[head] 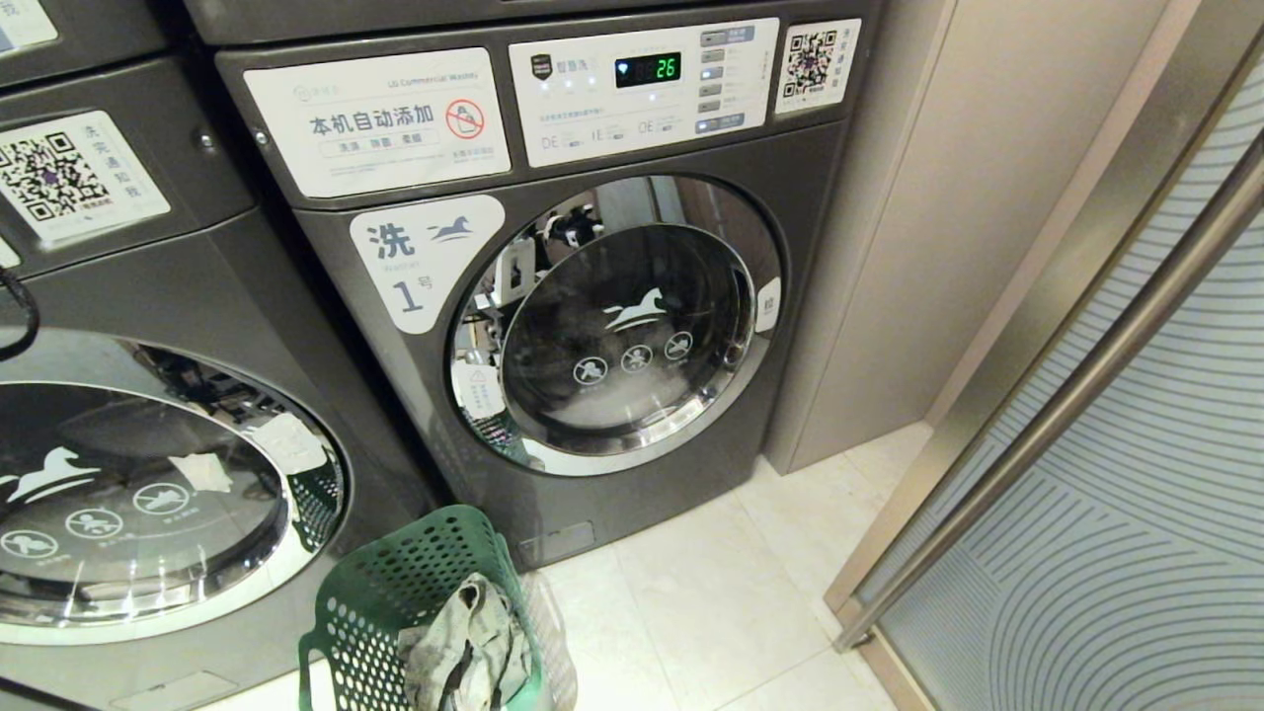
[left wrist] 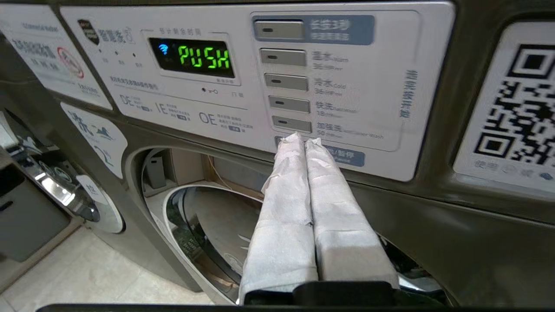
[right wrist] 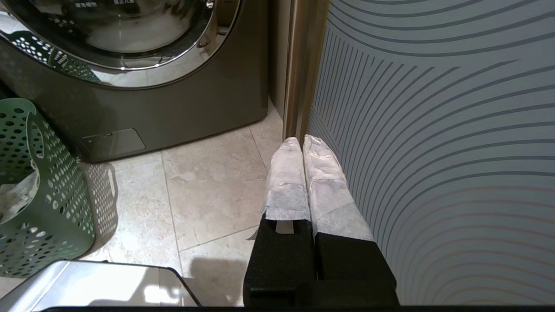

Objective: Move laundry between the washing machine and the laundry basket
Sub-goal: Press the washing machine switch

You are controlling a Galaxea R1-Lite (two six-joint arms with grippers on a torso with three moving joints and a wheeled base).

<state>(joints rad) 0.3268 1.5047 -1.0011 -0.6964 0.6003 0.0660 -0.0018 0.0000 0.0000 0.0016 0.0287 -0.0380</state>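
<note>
We held the left gripper [left wrist: 302, 139] fully closed and empty against the washing machine [left wrist: 433, 242] control panel [left wrist: 390, 86], tips together to press one button. The laundry [head: 464, 647] lay in the laundry basket [head: 395, 583] on the floor. The right gripper [right wrist: 302, 141] hung closed and empty.

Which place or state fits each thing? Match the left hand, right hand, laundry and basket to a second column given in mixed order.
Things:
1. left hand
2. right hand
3. laundry
4. basket

Places or states:
A. lying in the basket
B. shut, tips at the washer button panel
C. shut, above the floor beside the glass door
D. standing on the floor

Pairs: 1-B, 2-C, 3-A, 4-D
</note>
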